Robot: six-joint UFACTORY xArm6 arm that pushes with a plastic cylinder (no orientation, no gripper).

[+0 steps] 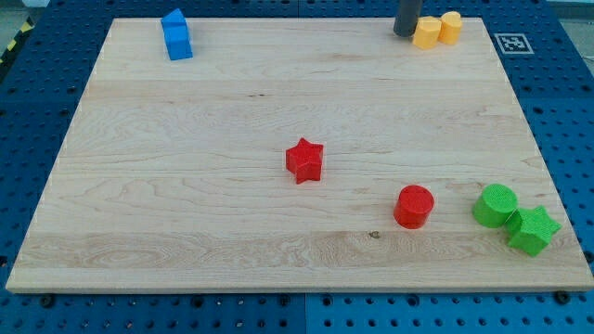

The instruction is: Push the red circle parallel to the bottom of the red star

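The red circle (413,206) stands on the wooden board at the view's lower right. The red star (303,160) stands near the board's middle, up and to the left of the circle. My tip (405,32) is at the view's top right, at the board's top edge, touching or nearly touching the left side of a yellow block (426,33). The tip is far beyond the red circle and the red star.
A second yellow block (450,26) sits right of the first. A blue block (176,35) is at the top left. A green circle (495,205) and a green star (533,230) sit together at the lower right, right of the red circle.
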